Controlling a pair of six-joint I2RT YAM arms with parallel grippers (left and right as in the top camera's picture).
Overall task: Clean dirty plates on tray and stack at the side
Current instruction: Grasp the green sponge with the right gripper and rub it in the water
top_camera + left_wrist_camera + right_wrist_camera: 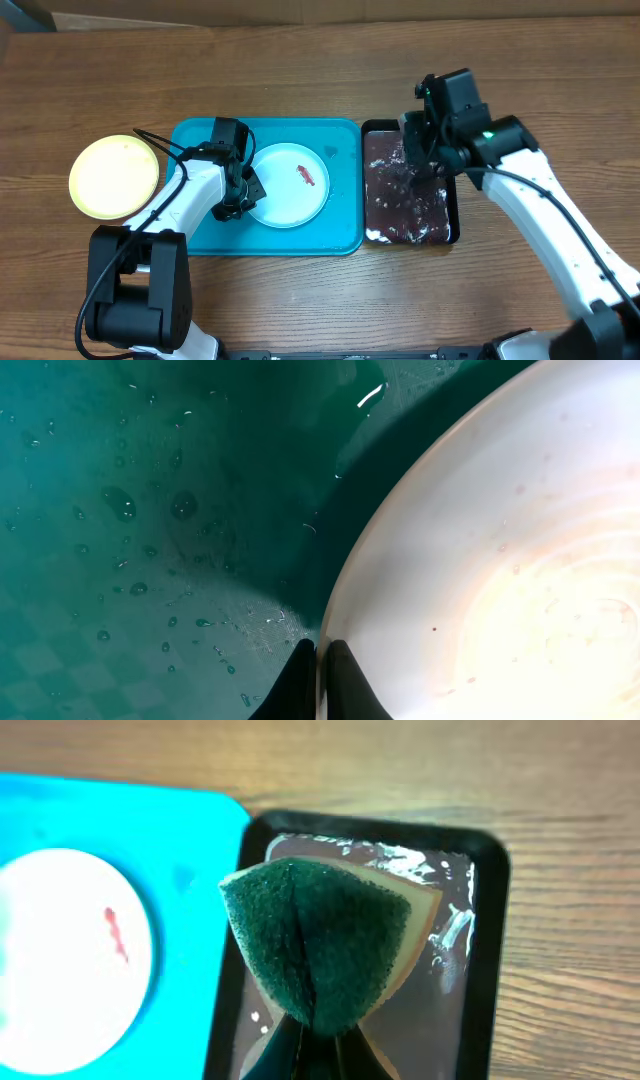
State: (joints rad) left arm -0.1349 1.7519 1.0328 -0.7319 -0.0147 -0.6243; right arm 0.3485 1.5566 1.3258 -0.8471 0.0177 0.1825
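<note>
A white plate (288, 185) with a red smear lies on the turquoise tray (340, 140). My left gripper (240, 192) is shut on the plate's left rim; the left wrist view shows the jaws (320, 670) pinching the rim of the plate (500, 560) over the wet tray (150, 510). A pale yellow plate (113, 177) sits on the table left of the tray. My right gripper (418, 165) is shut on a folded green sponge (320, 940), held over the dark tray (480, 920). The right wrist view also shows the white plate (70, 950). The light blue plate is out of view.
The narrow dark tray (452, 225) holds brownish liquid with foam and lies right against the turquoise tray's right side. Wooden table (300, 300) surrounds both trays. Water drops lie on the turquoise tray.
</note>
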